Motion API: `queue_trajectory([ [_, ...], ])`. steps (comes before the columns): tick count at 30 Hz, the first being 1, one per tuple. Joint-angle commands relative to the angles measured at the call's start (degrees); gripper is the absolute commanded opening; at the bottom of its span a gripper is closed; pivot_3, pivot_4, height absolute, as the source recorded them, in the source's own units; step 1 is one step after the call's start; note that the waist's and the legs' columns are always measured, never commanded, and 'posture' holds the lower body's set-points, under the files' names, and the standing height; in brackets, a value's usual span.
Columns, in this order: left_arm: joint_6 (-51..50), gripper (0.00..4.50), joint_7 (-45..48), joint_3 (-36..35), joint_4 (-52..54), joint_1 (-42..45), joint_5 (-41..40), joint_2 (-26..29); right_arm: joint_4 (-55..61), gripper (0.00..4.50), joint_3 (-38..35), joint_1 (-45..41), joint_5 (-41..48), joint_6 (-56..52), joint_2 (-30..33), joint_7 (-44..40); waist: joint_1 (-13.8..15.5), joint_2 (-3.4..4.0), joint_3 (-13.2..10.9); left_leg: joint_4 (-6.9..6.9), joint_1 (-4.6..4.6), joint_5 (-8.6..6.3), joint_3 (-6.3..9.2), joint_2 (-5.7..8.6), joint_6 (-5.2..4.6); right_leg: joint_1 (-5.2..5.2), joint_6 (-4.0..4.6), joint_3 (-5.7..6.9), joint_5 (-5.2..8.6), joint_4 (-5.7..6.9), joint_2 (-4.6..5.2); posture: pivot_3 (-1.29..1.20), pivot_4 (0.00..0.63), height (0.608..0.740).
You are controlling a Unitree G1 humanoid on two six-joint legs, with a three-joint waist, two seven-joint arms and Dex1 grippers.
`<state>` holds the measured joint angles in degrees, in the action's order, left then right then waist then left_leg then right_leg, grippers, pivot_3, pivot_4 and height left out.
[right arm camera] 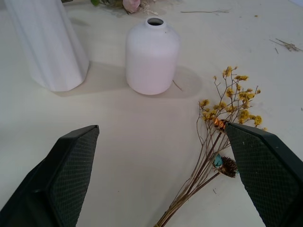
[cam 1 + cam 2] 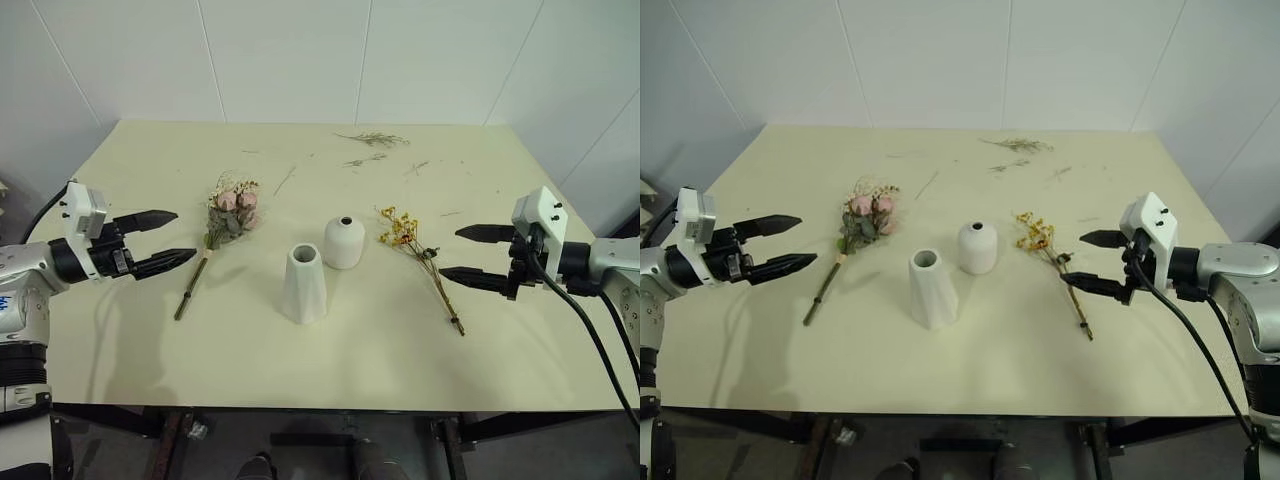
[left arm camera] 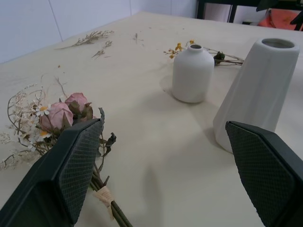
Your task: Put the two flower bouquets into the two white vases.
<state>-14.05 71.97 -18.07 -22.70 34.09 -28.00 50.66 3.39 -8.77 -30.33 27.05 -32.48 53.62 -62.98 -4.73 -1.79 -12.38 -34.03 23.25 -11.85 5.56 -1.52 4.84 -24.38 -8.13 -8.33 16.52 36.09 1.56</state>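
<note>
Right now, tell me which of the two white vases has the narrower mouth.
The shorter rounded bottle vase, standing farther back on the table. Its opening is a small dark hole, while the taller tapered cone vase in front has a wide open top.

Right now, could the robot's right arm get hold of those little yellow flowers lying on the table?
Probably yes. The right gripper hangs open beside the yellow bouquet, whose stem lies flat on the table with nothing between them. The rounded vase stands off to the side, clear of the path.
</note>
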Motion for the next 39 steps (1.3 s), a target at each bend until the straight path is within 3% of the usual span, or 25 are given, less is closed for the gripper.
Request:
queue_trajectory([
  [1, -0.4, 4.46, 0.7, -3.1, 3.0, -0.5, -2.4, 2.0, 1.4, 4.5, -1.4, -1.4, 0.7, 0.6, -0.7, 1.5, 0.0, 0.0, 0.0, 0.0, 0.0, 0.0, 0.0, 0.0, 0.0, 0.0, 0.0, 0.0, 0.0, 0.0, 0.0, 0.0, 0.15, 0.74],
  [15, -2.7, 4.46, 1.4, -6.7, 6.8, -1.6, -8.1, 0.5, 1.9, 4.5, 3.3, -3.1, -4.7, -5.9, -2.3, 10.8, 0.1, 0.01, 0.0, -0.02, 0.02, -0.01, -0.02, -0.03, 0.0, 0.0, 0.03, 0.0, -0.01, -0.03, -0.01, 0.0, 0.15, 0.74],
  [19, -3.3, 4.46, 1.4, -7.3, 8.1, -2.2, -10.1, -0.5, -3.4, 4.5, 7.7, -6.3, -9.6, -10.8, -3.5, 16.1, -0.1, 0.0, 0.0, -0.04, 0.01, -0.01, -0.02, -0.03, 0.0, 0.0, 0.03, 0.0, -0.02, -0.02, -0.01, 0.0, 0.15, 0.74],
  [27, -3.3, 4.46, 1.6, -8.0, 9.6, -3.3, -11.3, -0.9, -4.3, 4.5, 12.0, -11.3, -10.9, -19.9, -7.1, 18.9, -0.1, 0.01, 0.0, -0.04, -0.01, -0.01, -0.07, -0.09, 0.0, -0.06, 0.07, -0.06, -0.04, 0.02, -0.09, 0.0, 0.15, 0.74],
  [39, -2.9, 4.46, 2.0, -8.9, 10.1, -3.3, -12.6, -0.4, -6.9, 4.5, 13.9, -11.7, -14.1, -24.0, -9.1, 22.8, 0.0, 0.01, 0.0, -0.04, 0.03, -0.03, -0.07, -0.08, 0.0, -0.05, 0.05, -0.05, -0.05, -0.02, -0.08, 0.0, 0.15, 0.74],
])
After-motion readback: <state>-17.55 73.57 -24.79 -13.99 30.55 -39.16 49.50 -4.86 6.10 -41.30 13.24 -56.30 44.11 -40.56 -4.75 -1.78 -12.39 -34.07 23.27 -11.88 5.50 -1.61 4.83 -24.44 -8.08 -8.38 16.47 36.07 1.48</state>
